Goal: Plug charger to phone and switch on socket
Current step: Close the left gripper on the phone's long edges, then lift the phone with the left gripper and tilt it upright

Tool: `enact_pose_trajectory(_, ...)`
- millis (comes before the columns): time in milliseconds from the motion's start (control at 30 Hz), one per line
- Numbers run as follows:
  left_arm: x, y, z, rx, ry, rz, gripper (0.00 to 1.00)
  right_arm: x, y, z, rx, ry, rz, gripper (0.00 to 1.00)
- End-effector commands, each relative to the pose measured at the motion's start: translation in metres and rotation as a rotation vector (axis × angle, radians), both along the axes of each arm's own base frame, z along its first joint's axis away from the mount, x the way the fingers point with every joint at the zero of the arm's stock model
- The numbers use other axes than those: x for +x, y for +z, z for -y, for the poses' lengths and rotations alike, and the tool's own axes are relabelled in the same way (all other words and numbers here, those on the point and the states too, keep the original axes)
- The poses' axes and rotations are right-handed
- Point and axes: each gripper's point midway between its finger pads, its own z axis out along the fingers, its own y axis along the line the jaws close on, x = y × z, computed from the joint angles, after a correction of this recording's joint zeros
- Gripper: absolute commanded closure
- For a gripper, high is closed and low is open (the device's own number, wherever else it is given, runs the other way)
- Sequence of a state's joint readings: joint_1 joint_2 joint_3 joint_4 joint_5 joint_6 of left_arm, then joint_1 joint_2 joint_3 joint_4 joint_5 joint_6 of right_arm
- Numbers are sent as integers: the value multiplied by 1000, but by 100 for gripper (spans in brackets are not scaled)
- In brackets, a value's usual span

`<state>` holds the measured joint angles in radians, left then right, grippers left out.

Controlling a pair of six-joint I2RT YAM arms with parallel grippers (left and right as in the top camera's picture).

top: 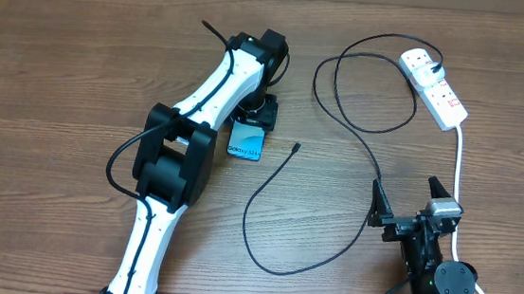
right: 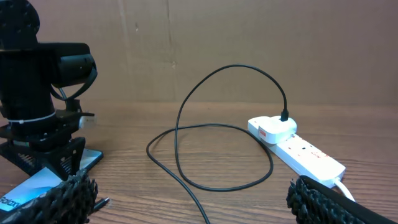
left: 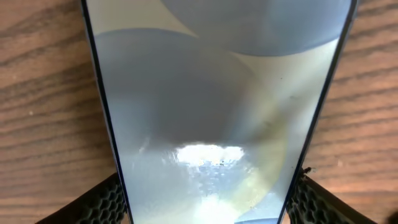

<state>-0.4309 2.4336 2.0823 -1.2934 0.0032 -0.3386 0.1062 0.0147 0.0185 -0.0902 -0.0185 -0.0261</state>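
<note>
- left of centre in the overhead view, my left arm [top: 178, 149] runs from the bottom edge up towards the top middle, and the left gripper [top: 253, 122] points down over the phone [top: 245, 145].
- the phone lies on the wooden table [top: 79, 64] just left of centre, blue screen up, its far end under the gripper.
- in the left wrist view the fingers [left: 102, 202] sit against both long edges of the phone; i cannot tell whether they are squeezing it.
- just right of the phone and apart from it, the connector tip [top: 297, 148] of the charger [top: 245, 220] lies bare on the wood.
- the black cable curves down to the lower middle, climbs back, loops at the upper right and ends at the plug [top: 422, 58].
- lower right, my right gripper [top: 406, 190] has its jaws spread wide with nothing between them; the cable passes close by its left finger.
- upper right, the socket [top: 436, 86] lies at a slant with the plug seated in its top end; its white cord [top: 457, 174] runs down the right side.
</note>
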Motion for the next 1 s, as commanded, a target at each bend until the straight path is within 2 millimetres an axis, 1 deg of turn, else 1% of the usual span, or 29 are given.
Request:
enact_pose_trajectory(0, 9, 22, 17, -117, 25, 7, 32, 0, -1, 0, -1, -1, 5, 0)
enact_pose_trajectory(133, 7, 42, 32, -289, 64, -50, 36, 0, -1, 0, -1, -1, 5, 0)
enact_pose_trajectory(300, 5, 70, 49, -575, 141, -163, 35, 0, -1, 0, -1, -1, 6, 0)
enact_pose_trajectory(400, 7, 91, 53, -755, 196, -225, 35, 0, -1, 0, -1, -1, 5, 0)
enact_pose_trajectory(600, 21, 140, 50, -1095, 278, -303, 34, 0, -1, 0, -1, -1, 5, 0)
enact_pose_trajectory(633, 24, 151, 49, -1165, 290, -317, 34, 0, -1, 0, -1, -1, 5, 0)
enact_pose_trajectory(733, 31, 181, 43, -1347, 314, -353, 33, 0, -1, 0, -1, -1, 5, 0)
enact_pose_trajectory(800, 35, 197, 38, -1435, 337, -377, 33, 0, -1, 0, -1, -1, 6, 0)
enact_pose_trajectory(900, 40, 208, 30, -1498, 378, -412, 34, 0, -1, 0, -1, -1, 6, 0)
enact_pose_trajectory(967, 42, 211, 27, -1511, 391, -421, 34, 0, -1, 0, -1, -1, 6, 0)
